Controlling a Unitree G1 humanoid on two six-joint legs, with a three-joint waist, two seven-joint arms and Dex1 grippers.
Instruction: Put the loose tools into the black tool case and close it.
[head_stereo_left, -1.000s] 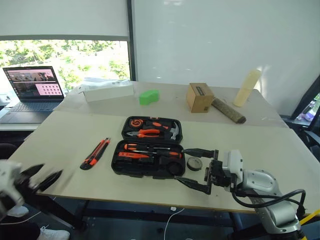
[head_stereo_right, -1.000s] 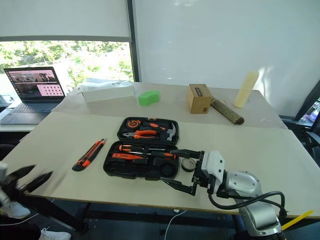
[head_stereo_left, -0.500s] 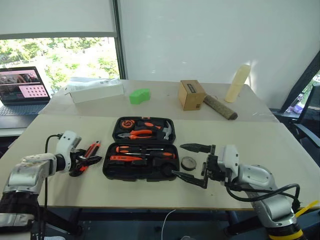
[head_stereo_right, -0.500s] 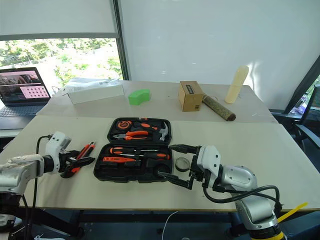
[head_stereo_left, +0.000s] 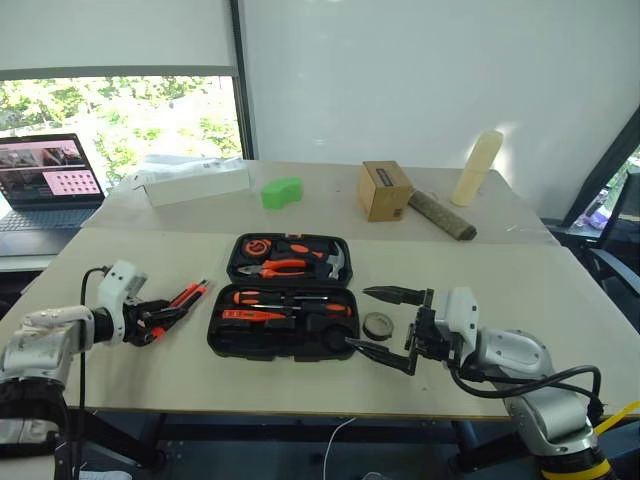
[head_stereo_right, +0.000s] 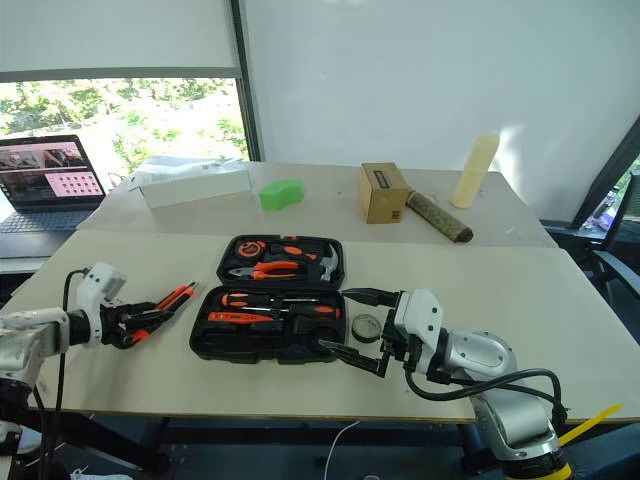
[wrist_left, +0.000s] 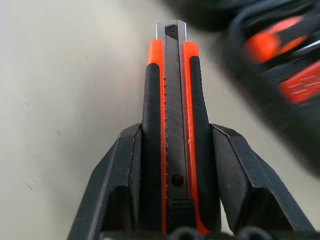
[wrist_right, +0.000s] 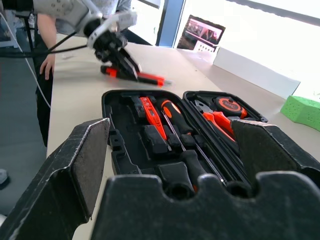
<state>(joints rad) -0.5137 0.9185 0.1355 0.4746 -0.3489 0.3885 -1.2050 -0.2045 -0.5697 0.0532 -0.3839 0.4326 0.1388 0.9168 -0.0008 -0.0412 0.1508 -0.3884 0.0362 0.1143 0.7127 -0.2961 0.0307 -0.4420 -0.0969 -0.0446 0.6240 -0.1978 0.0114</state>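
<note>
The black tool case (head_stereo_left: 222, 335) lies open in the middle of the table, with orange-handled screwdrivers (head_stereo_left: 270, 298) in its near half and pliers, a tape measure and a hammer in its far half. Left of the case, my left gripper (head_stereo_left: 165, 312) is shut on the orange-black utility knife (head_stereo_left: 188, 296), whose tip points toward the case; in the left wrist view the knife (wrist_left: 172, 100) sits tight between both fingers (wrist_left: 125, 170). The small black tape roll (head_stereo_left: 378, 325) lies on the table just right of the case. My right gripper (head_stereo_left: 357, 318) stands open beside it, holding nothing.
Along the table's far side stand a white box (head_stereo_left: 195, 182), a green block (head_stereo_left: 282, 190), a cardboard box (head_stereo_left: 385, 190), a rough log (head_stereo_left: 440, 213) and a cream bottle (head_stereo_left: 475, 167). A laptop (head_stereo_left: 50, 180) sits at the far left. A person's arm (wrist_right: 47, 55) shows beyond the table's left end.
My left arm came in from the table's near left edge to the utility knife, and its fingers closed on it. The right gripper stayed where it was. The camera shifted.
</note>
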